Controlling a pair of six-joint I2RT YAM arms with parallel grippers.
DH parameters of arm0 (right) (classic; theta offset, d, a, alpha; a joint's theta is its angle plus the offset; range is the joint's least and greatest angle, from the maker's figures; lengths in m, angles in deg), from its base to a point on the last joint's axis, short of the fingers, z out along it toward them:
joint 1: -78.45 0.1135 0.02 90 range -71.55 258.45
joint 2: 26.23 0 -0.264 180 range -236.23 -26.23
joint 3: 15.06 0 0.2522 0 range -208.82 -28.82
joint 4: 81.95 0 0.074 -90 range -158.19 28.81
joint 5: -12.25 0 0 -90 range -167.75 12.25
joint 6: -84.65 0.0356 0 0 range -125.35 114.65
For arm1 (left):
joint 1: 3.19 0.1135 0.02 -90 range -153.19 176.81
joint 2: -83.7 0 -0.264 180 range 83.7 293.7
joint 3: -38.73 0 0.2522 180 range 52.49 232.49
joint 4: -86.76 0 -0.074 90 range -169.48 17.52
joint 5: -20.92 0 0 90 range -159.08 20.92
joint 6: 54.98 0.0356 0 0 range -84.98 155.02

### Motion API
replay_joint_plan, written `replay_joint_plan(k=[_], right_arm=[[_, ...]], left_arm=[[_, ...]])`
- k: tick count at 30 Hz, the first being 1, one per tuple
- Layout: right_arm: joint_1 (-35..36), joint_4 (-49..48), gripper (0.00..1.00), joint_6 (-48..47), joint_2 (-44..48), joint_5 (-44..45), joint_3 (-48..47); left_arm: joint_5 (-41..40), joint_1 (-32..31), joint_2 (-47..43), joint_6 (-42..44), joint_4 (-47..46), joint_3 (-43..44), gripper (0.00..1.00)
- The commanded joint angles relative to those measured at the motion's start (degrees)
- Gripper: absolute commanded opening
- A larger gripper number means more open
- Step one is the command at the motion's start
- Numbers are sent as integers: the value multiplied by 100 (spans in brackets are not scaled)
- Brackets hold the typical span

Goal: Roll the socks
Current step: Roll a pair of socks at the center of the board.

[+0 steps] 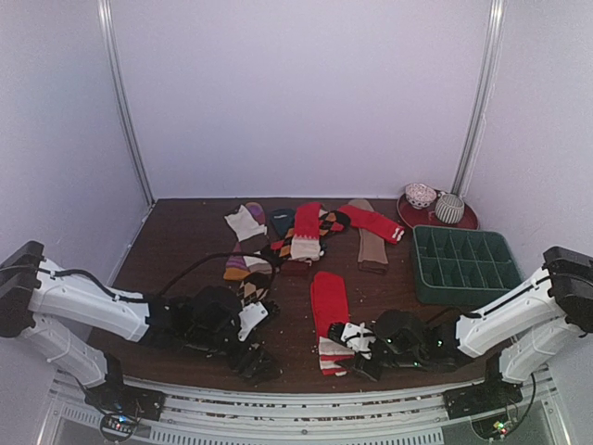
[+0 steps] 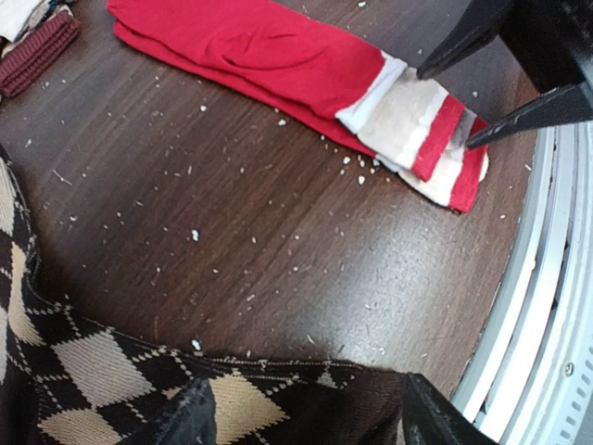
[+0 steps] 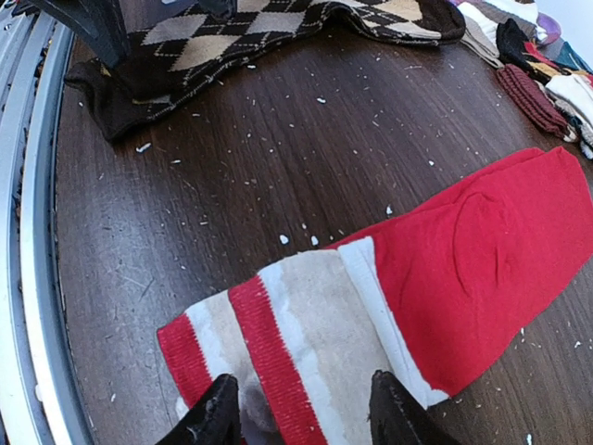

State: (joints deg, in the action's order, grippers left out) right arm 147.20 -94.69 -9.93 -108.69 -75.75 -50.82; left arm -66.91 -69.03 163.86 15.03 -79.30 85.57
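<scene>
Closest in, at the near edge of the table (image 2: 278, 232), the right pincer (image 3: 301, 389) sits low over the striped cuff (image 3: 296, 324) of the red sock (image 3: 482, 241). Its jaws are spread to a middling gap, with the cuff lying flat between them. I see no cloth pinched. The sock runs straight away from the cuff toward the back, flat and doubled, with its toe end pointing at the heap of other socks (image 1: 296, 232).

The left pincer (image 2: 306, 389) is spread wide across one end of the argyle sock (image 3: 241, 32), which lies just inside the metal rail (image 2: 547, 306) and well apart from the red one. It also grips nothing, as far as the wrist view shows.

The step in hand looks like the start of the roll on the red sock: taking hold of the cuff end. To do it well, the right jaws should close on both layers of the cuff at its middle, not on a corner, so the cloth turns over evenly. The first fold should be short and tight, because a loose core makes a sloppy roll. Then it should turn over along the sock's own line toward the toe. The left pincer could leave the argyle sock and press the red leg flat farther up, so the sock does not slide on the smooth wood. The cuff lies close to the rail, so there is little room to work on that side.
</scene>
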Motion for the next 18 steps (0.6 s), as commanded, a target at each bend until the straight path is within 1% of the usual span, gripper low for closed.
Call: replay_joint_plan(k=[1, 4, 7, 10, 11, 14, 18], right_arm=[[-4, 102, 49, -26, -279, 23, -245], [-16, 215, 45, -12, -400, 167, -340], [-22, 239, 41, 40, -498, 108, -373], [-21, 328, 27, 144, -654, 79, -480], [-25, 389, 24, 189, -698, 88, -550], [-33, 560, 18, 346, -805, -1, -777], [-30, 717, 11, 540, -856, -319, -1083]], left_arm=[[-194, -26, -157, 118, -13, 45, 69], [-218, -27, -167, 118, 7, 36, 69], [-249, -25, -204, 118, 40, 12, 69], [-299, -26, -252, 118, 85, 7, 69], [-319, -25, -269, 125, 106, 11, 69], [-381, -25, -315, 135, 166, 19, 69], [-428, -25, -339, 144, 224, 29, 69]])
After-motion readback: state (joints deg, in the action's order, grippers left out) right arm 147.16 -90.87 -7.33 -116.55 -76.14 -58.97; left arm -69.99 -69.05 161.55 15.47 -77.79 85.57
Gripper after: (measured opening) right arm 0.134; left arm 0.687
